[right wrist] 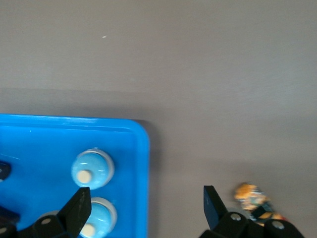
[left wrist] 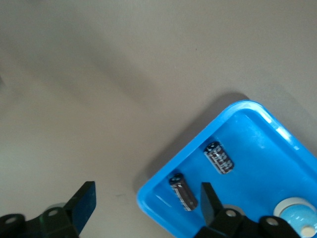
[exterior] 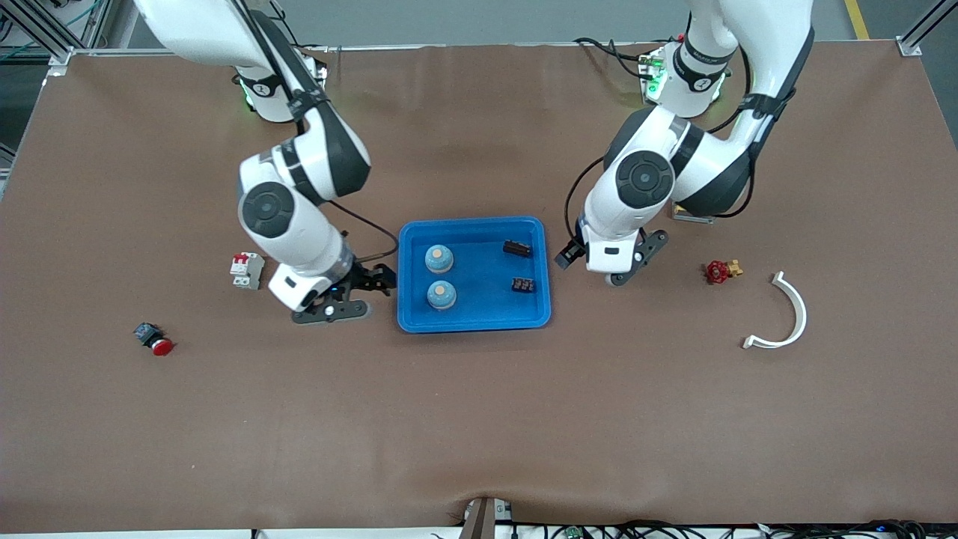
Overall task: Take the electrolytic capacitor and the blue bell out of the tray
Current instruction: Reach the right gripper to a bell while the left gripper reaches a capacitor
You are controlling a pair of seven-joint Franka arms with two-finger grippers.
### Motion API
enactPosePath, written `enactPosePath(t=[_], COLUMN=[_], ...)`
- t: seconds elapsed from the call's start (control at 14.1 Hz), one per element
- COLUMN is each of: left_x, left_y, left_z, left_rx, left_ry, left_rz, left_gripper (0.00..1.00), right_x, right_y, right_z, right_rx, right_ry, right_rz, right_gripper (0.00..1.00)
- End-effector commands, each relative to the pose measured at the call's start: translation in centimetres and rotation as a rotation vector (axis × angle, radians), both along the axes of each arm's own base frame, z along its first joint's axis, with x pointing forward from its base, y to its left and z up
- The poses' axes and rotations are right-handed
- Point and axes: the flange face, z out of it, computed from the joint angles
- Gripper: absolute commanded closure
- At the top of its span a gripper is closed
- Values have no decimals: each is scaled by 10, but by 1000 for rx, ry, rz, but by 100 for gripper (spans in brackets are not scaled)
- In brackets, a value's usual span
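A blue tray [exterior: 473, 222] in the middle of the table holds two blue bells [exterior: 439, 258] [exterior: 441, 294] toward the right arm's end and two black capacitors [exterior: 517, 248] [exterior: 523, 284] toward the left arm's end. My right gripper [exterior: 359, 293] is open and empty, high beside the tray's rim. In the right wrist view [right wrist: 147, 202] it straddles the tray rim [right wrist: 142, 148] next to the bells [right wrist: 92, 168]. My left gripper [exterior: 614, 269] is open and empty beside the tray's other end. In the left wrist view [left wrist: 146, 201] it frames the tray corner [left wrist: 198, 134] and both capacitors [left wrist: 219, 157] [left wrist: 183, 191].
A white and red breaker [exterior: 247, 269] and a red push button [exterior: 154, 339] lie toward the right arm's end. A red valve [exterior: 721, 270] and a white curved piece [exterior: 786, 314] lie toward the left arm's end. A small orange object [right wrist: 252, 198] shows blurred in the right wrist view.
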Motion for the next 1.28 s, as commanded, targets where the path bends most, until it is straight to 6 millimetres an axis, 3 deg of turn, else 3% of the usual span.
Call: enactPosePath(t=[0.0,0.35,0.64,0.92,1.21], left_x=[-5,-18,-31,-44,-53], left_y=[-19,-55,-76,-91,-103], left_z=[-12,-44,-74,-108,-120], left_rx=[-1,-17,12,62,65], left_ry=[-8,-14,-15,-28,-34], left_rz=[92,261,345,465,505], left_gripper=[19,34,35,34,35], right_x=[3,-1,-2,-16,-20], right_y=[30,55,62,89,96], right_z=[-18,-59,-84,-92,-104], right_rx=[6,9,10,9,-22], right_ry=[-12,-22,-29,-21,-27], right_rz=[-46,-64,-58,-84,-51], right_gripper=[0,0,0,0,0])
